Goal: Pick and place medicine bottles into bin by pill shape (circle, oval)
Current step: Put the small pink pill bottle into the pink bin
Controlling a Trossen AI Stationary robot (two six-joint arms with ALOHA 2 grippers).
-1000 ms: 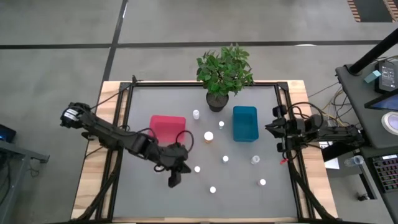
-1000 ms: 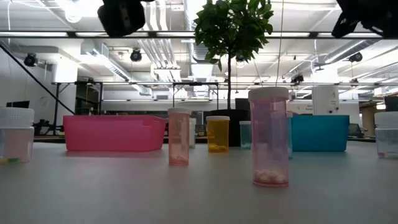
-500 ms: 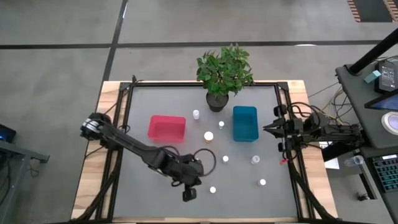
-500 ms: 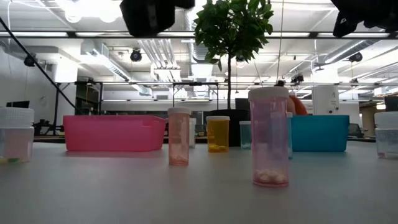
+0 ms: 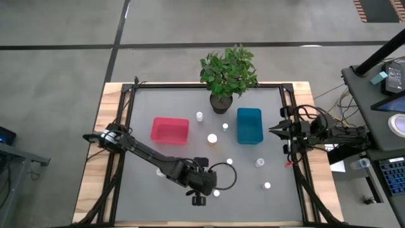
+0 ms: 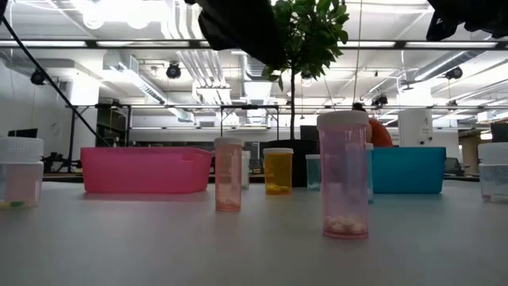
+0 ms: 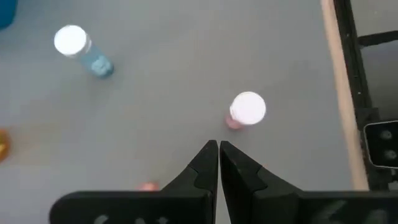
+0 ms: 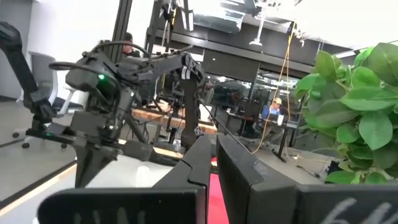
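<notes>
Several small white-capped medicine bottles stand upright on their bases on the grey table. My left gripper (image 5: pixel 201 196) is shut and empty above the near middle of the table, its tips (image 7: pixel 219 147) just short of a pinkish bottle (image 7: pixel 247 109), which also shows in the high view (image 5: pixel 216 192). A bluish bottle (image 7: pixel 72 41) stands farther off. The red bin (image 5: pixel 169 130) and the teal bin (image 5: pixel 249 125) sit at the far middle. My right gripper (image 5: pixel 281 132) waits shut at the table's right edge.
A potted green plant (image 5: pixel 228 76) stands at the far edge between the bins. An orange-tinted bottle (image 5: pixel 212 138) stands between the bins. More bottles stand toward the right (image 5: pixel 259 163) and near right (image 5: pixel 267 185). Black frame bars line the table's sides.
My left gripper has gone from beside the red bin toward the table's right and near edges, staying shut, and now hangs beside the pinkish bottle at the near middle. The bottles have stayed in place.
</notes>
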